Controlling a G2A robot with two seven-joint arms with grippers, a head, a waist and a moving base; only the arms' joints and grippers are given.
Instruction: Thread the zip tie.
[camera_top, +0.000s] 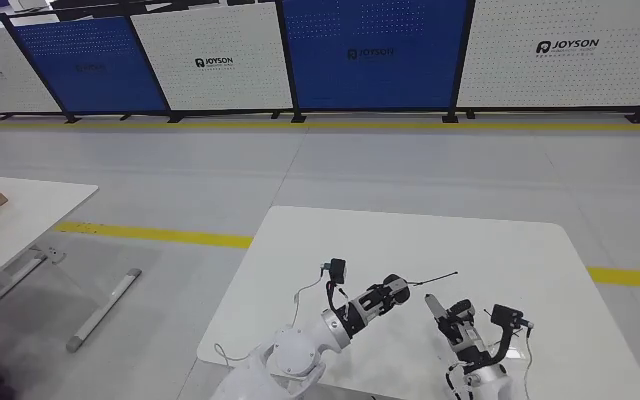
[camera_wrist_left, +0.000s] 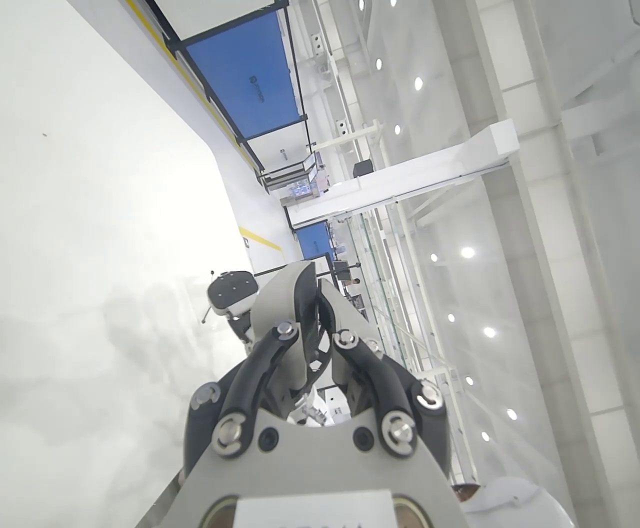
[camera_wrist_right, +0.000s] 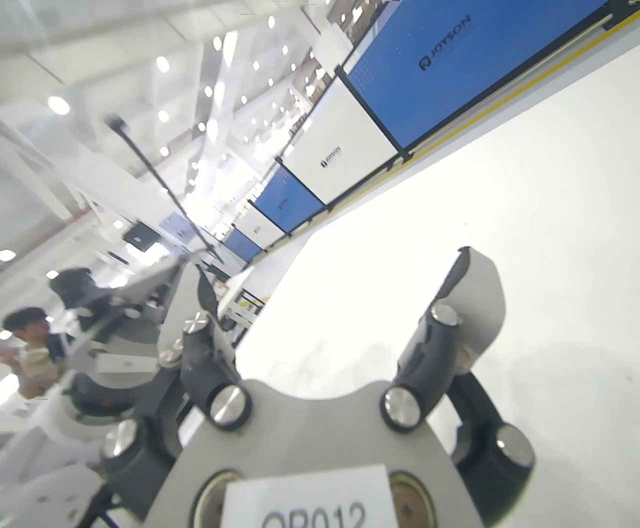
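A white table (camera_top: 500, 250) fills the lower half of the top view, with both robot arms low in the frame. The left gripper (camera_top: 398, 290), at lower centre, is closed on one end of a thin black zip tie (camera_top: 432, 279). The tie is held above the table and sticks out straight toward the right of the frame, rising slightly. Its far end has a small thickening, possibly the head.

The right gripper (camera_top: 434, 302) sits just below and to the right of the left one, near the tie but apart from it. In the right wrist view this gripper (camera_wrist_right: 332, 265) has its fingers spread wide and holds nothing. The zip tie (camera_wrist_right: 160, 180) crosses the upper left of that view as a dark slanted line. In the left wrist view the left gripper (camera_wrist_left: 316, 280) has its fingers pressed together.

The task looks to be at an early stage. The tie is picked up and presented, but it runs straight, with no loop and neither end fed through the other. The threading itself appears to remain.

As for writing, the blue and white panels (camera_top: 375, 50) along the top of the top view each carry a small logo with a word. A white label (camera_wrist_right: 305, 495) with dark characters sits at the bottom edge of the right wrist view.
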